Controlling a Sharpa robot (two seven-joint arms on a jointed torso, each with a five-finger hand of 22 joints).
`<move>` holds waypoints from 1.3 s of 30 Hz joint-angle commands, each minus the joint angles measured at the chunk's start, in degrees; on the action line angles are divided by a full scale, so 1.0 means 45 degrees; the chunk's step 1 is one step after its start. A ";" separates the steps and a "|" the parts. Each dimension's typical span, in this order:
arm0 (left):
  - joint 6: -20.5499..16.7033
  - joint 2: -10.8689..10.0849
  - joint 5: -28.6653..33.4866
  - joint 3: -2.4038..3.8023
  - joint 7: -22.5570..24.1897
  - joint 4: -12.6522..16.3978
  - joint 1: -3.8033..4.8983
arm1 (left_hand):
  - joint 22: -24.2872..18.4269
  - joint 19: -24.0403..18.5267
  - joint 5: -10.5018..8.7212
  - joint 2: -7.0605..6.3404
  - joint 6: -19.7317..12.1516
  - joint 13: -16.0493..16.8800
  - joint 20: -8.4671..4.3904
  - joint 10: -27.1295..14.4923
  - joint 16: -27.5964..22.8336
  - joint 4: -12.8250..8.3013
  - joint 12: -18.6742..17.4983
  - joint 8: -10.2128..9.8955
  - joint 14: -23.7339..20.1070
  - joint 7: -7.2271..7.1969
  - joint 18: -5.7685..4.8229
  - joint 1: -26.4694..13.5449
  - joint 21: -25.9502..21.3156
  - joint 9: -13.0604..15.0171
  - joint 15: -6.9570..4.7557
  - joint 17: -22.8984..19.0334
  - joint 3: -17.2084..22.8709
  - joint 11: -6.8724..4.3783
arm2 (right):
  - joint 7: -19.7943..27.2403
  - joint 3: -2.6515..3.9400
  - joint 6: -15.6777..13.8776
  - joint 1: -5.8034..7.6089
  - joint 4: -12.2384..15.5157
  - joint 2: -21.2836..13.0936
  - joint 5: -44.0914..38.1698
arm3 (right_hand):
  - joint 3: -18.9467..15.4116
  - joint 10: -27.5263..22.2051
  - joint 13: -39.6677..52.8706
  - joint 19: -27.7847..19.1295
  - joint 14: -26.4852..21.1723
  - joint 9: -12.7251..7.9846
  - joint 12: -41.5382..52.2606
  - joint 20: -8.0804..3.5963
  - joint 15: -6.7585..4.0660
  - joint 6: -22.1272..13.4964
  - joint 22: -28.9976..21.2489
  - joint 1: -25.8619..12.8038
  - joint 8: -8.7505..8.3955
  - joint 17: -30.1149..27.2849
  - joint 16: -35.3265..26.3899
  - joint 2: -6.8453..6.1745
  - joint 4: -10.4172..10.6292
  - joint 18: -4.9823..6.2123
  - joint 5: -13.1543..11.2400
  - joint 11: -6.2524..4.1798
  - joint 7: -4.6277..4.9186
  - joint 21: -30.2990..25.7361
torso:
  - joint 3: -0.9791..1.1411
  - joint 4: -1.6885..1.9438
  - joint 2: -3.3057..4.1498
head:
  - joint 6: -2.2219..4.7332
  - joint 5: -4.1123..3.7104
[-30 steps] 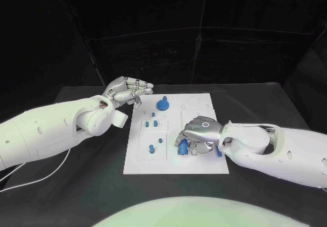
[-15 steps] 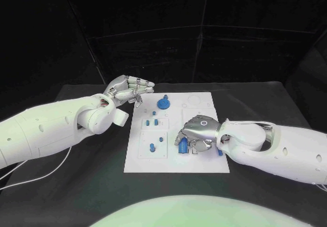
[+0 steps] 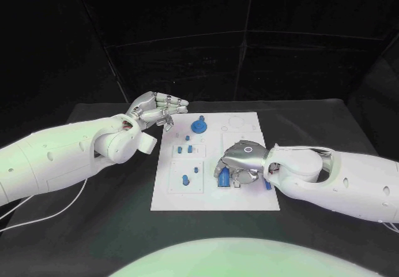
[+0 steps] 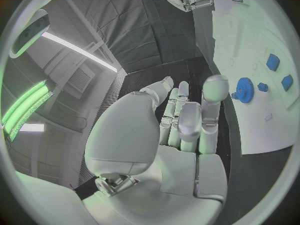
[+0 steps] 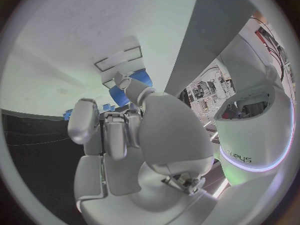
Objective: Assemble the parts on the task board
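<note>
task board: white plate lying flat at the middle of the black table, long side running away from the robot. blue gear: standing on the far part of the board, near its left edge; also seen in the left wrist view just beyond the fingertips, apart from them. small blue parts: a pair side by side in a recess left of centre; a further small one and another nearer the robot, all on the board's left half. blue cylinder: upright-looking piece on the near right part of the board, directly under the right hand. blue piece: at the board's right edge, beside the right wrist. right hand: lowered over the near right part of the board, palm down, fingers curled around the blue cylinder; the right wrist view shows a blue part at the fingertips, though whether it is actually gripped cannot be told. left hand: raised above the table just off the board's far left corner, fingers curled inward toward the palm, holding nothing.
</note>
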 commanded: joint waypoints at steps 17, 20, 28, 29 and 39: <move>0.0135 0.0013 0.0056 0.0003 0.0003 -0.0001 0.0014 | -0.0031 -0.0102 0.0065 0.0080 -0.0111 0.0014 0.0025 -0.0038 -0.0051 0.0030 -0.0085 -0.0087 -0.0036 0.0047 0.0171 -0.0004 -0.0063 -0.0019 0.0024 -0.0027 -0.0090 0.0073 | 0.0092 -0.0022 0.0727 -0.0003 -0.0092 0.0077 0.0169 | 0.0054 -0.0257 0.1627 -0.0106 0.1235 -0.0558 -0.0466 -0.0075 -0.0227 -0.1538 -0.0072 0.0162 -0.0913 0.2959 0.0015 -0.0390 0.0120 -0.0069 -0.0016 -0.0304 0.0344 -0.0112 | -0.0007 0.0004 0.0000 | -0.0038 0.0007; 0.0138 0.0012 0.0056 0.0002 0.0001 0.0001 0.0014 | -0.0031 -0.0102 0.0065 0.0080 -0.0111 0.0014 0.0025 -0.0038 -0.0051 0.0030 -0.0085 -0.0087 -0.0036 0.0047 0.0171 -0.0004 -0.0063 -0.0019 0.0024 -0.0027 -0.0090 0.0073 | 0.0060 -0.0022 0.0737 -0.0003 -0.0099 0.0078 0.0170 | 0.0033 -0.0308 0.1568 -0.0104 0.1232 -0.0628 -0.0533 -0.0119 -0.0294 -0.2022 -0.0063 0.0199 -0.0917 0.2950 0.0009 -0.0433 0.0152 -0.0071 -0.0015 -0.0389 0.0223 -0.0114 | -0.0007 0.0000 0.0002 | -0.0051 0.0012; 0.0154 0.0004 0.0056 0.0002 -0.0008 0.0007 0.0014 | -0.0031 -0.0102 0.0065 0.0080 -0.0111 0.0014 0.0025 -0.0038 -0.0051 0.0030 -0.0085 -0.0087 -0.0036 0.0047 0.0171 -0.0004 -0.0063 -0.0019 0.0024 -0.0027 -0.0090 0.0073 | 0.0026 -0.0023 0.0721 -0.0003 -0.0063 0.0064 0.0170 | -0.0029 -0.0344 0.1517 -0.0110 0.1231 -0.0652 -0.0583 -0.0182 -0.0383 -0.2734 -0.0065 0.0257 -0.0925 0.2950 0.0008 -0.0503 0.0204 -0.0070 -0.0013 -0.0497 0.0058 -0.0126 | -0.0005 -0.0004 -0.0005 | -0.0077 0.0016; 0.0157 0.0003 0.0056 0.0001 -0.0008 0.0007 0.0014 | -0.0031 -0.0102 0.0065 0.0080 -0.0111 0.0014 0.0025 -0.0038 -0.0051 0.0030 -0.0085 -0.0087 -0.0036 0.0047 0.0171 -0.0004 -0.0063 -0.0019 0.0024 -0.0027 -0.0090 0.0073 | 0.0029 -0.0023 0.0702 -0.0003 -0.0052 0.0058 0.0169 | -0.0029 -0.0344 0.1517 -0.0110 0.1231 -0.0652 -0.0583 -0.0182 -0.0383 -0.2738 -0.0066 0.0258 -0.0925 0.2950 0.0008 -0.0503 0.0204 -0.0070 -0.0013 -0.0497 0.0058 -0.0126 | -0.0005 -0.0004 -0.0005 | -0.0077 0.0016; 0.0184 -0.0003 0.0056 0.0001 -0.0021 0.0016 0.0014 | -0.0031 -0.0102 0.0065 0.0080 -0.0111 0.0014 0.0025 -0.0038 -0.0051 0.0030 -0.0085 -0.0087 -0.0036 0.0047 0.0171 -0.0004 -0.0063 -0.0019 0.0024 -0.0027 -0.0090 0.0073 | 0.0065 -0.0023 -0.0140 -0.0004 0.0109 -0.0137 0.0112 | -0.0031 -0.0307 0.1549 -0.0070 0.1248 -0.0640 -0.0538 -0.0204 -0.0415 -0.2805 -0.0008 0.0298 -0.0903 0.3021 0.0043 -0.0503 0.0213 -0.0081 0.0056 -0.0525 0.0044 -0.0096 | -0.0001 -0.0006 0.0000 | -0.0060 -0.0032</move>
